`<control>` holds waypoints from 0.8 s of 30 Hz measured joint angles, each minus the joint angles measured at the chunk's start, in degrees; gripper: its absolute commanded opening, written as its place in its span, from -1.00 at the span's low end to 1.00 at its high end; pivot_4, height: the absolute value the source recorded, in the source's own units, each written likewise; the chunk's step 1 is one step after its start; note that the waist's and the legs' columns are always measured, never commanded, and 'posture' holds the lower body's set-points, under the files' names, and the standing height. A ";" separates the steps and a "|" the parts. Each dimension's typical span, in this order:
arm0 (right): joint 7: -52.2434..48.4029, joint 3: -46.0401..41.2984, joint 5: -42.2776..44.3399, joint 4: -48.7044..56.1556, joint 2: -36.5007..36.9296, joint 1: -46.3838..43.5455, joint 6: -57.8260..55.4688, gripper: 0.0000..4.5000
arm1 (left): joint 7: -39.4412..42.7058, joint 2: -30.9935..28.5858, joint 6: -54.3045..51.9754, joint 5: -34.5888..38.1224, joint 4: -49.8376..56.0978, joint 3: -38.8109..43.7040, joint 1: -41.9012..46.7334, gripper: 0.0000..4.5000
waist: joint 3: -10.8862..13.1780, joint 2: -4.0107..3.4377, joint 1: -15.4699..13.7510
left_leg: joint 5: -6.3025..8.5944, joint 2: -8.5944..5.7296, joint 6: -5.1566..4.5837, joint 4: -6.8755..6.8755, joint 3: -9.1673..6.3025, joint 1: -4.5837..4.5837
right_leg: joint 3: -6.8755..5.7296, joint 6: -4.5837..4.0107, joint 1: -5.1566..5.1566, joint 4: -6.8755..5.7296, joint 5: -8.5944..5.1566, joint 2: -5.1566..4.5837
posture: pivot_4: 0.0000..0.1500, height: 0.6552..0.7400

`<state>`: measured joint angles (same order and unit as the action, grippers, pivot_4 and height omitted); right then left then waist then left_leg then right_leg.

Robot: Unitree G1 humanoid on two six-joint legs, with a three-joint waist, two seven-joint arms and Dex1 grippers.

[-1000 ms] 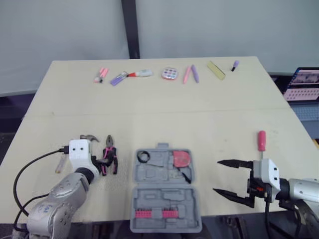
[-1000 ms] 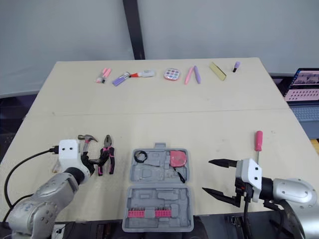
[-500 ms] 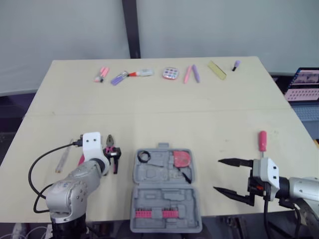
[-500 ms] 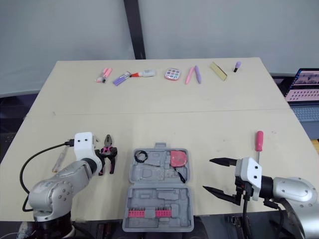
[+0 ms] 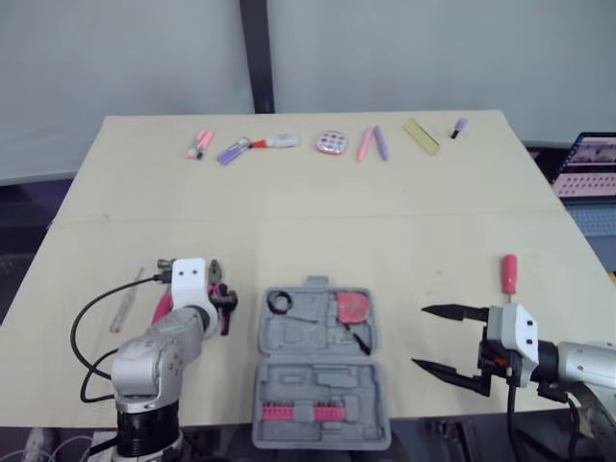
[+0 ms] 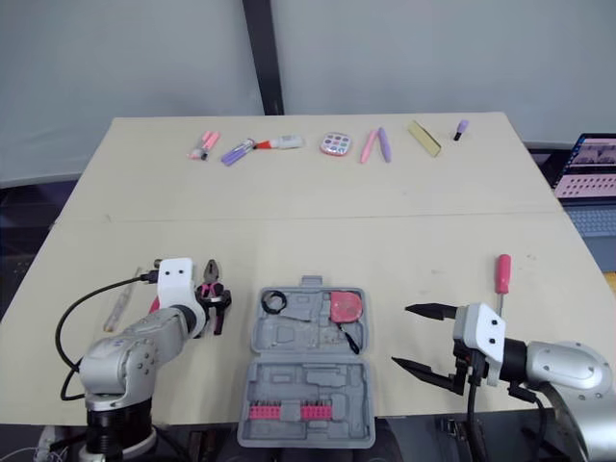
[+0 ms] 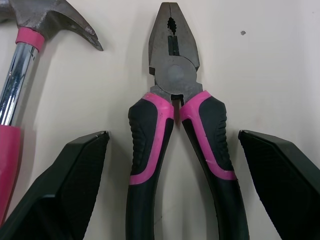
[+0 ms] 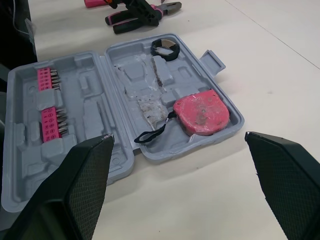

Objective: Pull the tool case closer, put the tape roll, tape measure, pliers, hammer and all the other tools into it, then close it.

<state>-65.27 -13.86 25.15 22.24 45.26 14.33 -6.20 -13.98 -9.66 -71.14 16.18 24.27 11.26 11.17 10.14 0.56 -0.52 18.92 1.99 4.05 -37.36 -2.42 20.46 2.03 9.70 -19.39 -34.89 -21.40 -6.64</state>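
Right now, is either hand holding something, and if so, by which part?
Nothing is held. The left hand is open, its fingers on either side of the pliers' handles without touching. The right hand is open beside the tool case.

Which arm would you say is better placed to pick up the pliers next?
Left. The left gripper is open astride the pliers, one finger beside each handle; the right gripper hovers open on the far side of the tool case.
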 measured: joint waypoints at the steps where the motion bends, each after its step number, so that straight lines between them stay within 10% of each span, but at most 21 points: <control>1: 0.04 0.00 0.00 0.00 0.00 0.09 0.00 0.97 | 0.33 0.23 0.50 -0.50 -0.25 -0.16 0.01 1.00 | -0.01 -0.02 -0.14 | -0.01 0.00 0.00 0.00 0.00 -0.01 | 0.00 0.00 0.00 -0.01 0.00 0.00 | 1.00 1.00; 14: -0.29 -0.25 1.99 0.15 0.00 2.13 -0.18 0.97 | 2.29 2.12 2.89 -3.43 -2.90 -0.28 1.90 1.00 | -0.03 -0.04 -0.97 | -0.03 -0.01 0.00 -0.03 0.00 -0.01 | 0.00 0.00 0.01 -0.07 0.00 0.00 | 1.00 1.00; 20: -0.21 -0.25 2.09 0.27 0.01 2.46 -0.18 1.00 | 2.60 2.68 3.14 -4.58 -3.80 0.50 2.48 0.05 | -0.02 -0.04 -1.01 | -0.03 -0.02 0.00 -0.02 0.00 -0.01 | 0.00 0.00 0.01 -0.06 0.00 -0.01 | 1.00 1.00; 24: -0.16 -0.25 2.10 0.44 0.01 2.71 -0.18 1.00 | 2.60 3.48 2.96 -5.31 -3.66 0.64 2.44 0.03 | -0.02 -0.04 -0.99 | -0.03 -0.02 0.00 -0.01 0.00 -0.01 | 0.00 0.00 0.01 -0.06 0.00 -0.01 | 1.00 1.00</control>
<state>-65.43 -14.12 27.25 22.68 45.26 17.05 -6.38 -11.37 -6.18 -68.18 10.88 20.60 11.90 13.62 10.11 0.52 -1.51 18.89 1.98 4.05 -37.37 -2.42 20.45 2.03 9.71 -19.38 -34.95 -21.40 -6.64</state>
